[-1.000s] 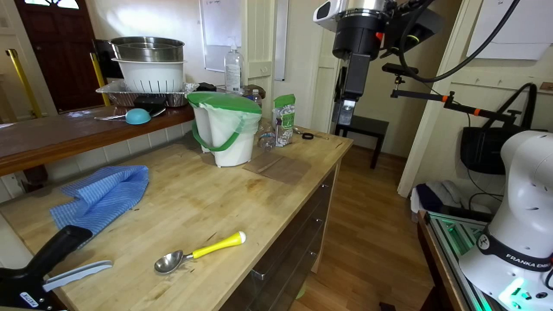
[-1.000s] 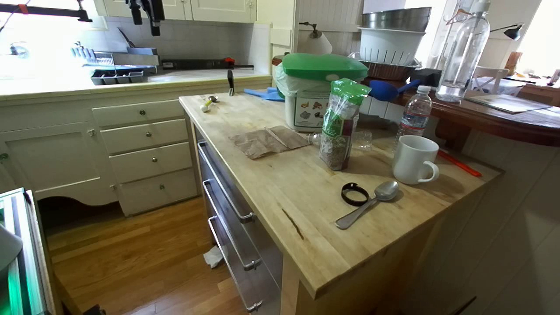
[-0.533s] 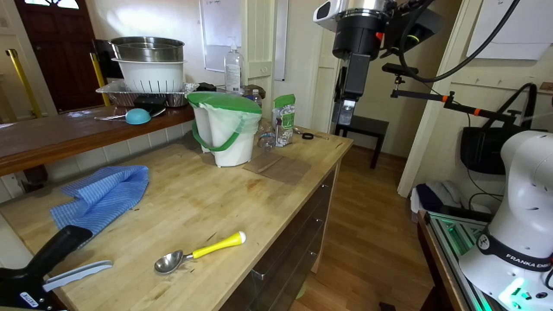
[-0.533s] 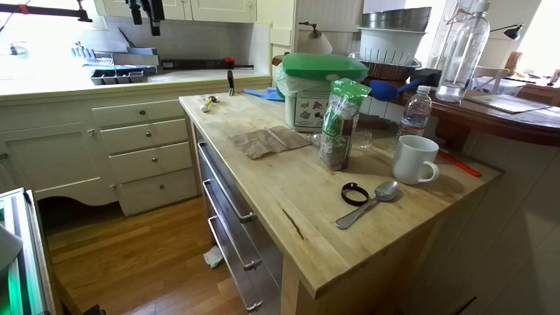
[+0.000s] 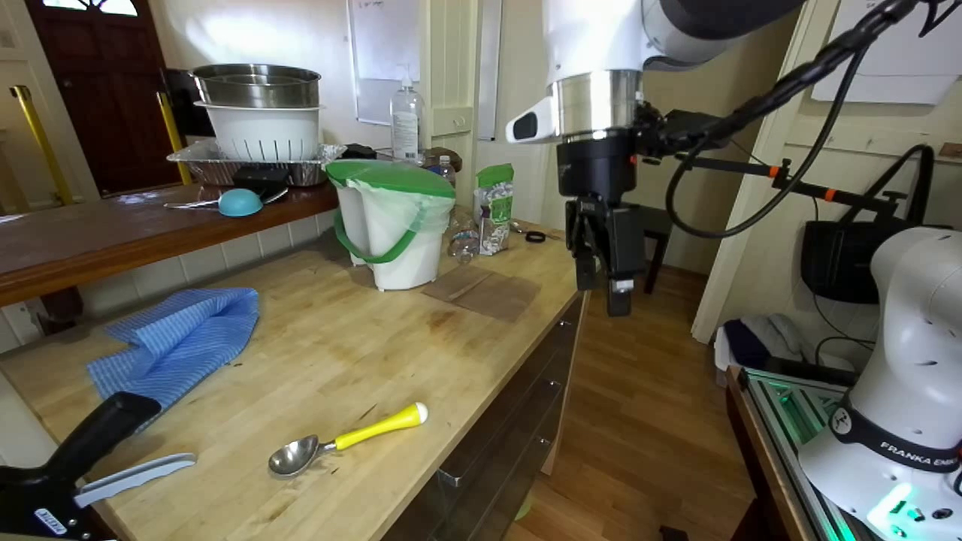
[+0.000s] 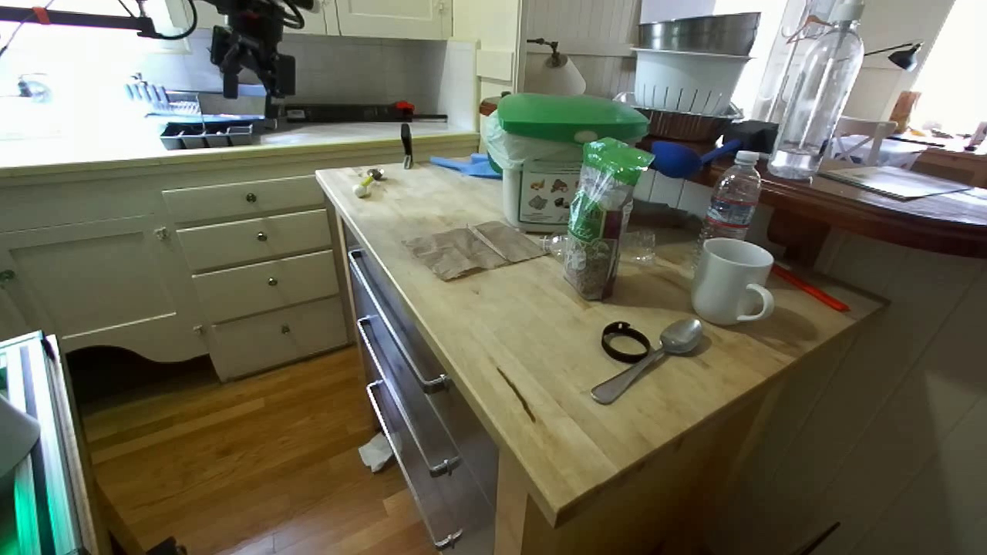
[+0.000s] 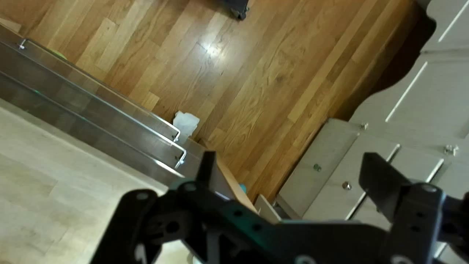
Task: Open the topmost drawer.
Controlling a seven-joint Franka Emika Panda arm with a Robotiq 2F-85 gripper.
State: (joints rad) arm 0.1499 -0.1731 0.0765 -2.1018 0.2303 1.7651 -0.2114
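1. Topmost drawer [image 6: 419, 347]: wide, shallow, dark glossy front. Location: directly under the wooden tabletop [image 5: 361, 353], above the lower drawers [image 6: 441, 443]. Condition: closed, front in line with those beneath; contents not visible.
2. Bar handle [image 6: 385, 316]: long, metal, on that front. Nothing touching it.
3. Done: by judgement, none of the opening itself; at most the approach is in hand.
4. Outstanding, by judgement: descent to handle height, a hold or hook on the bar, then a pull outward above the hardwood floor [image 7: 227, 91].
5. Gripper [image 5: 603, 297]: pointing down, apparently higher than the tabletop, over the floor off its drawer side, apart from the handle.
6. Fingers [image 7: 207, 168]: one pair, spread wide, nothing between. In the wrist view their spread lies aslant to the drawer bars; a wrist turn is probably needed to straddle one.
7. Franka arm [image 5: 594, 37]: lowest visible link hanging near vertical; upper portion out of frame.
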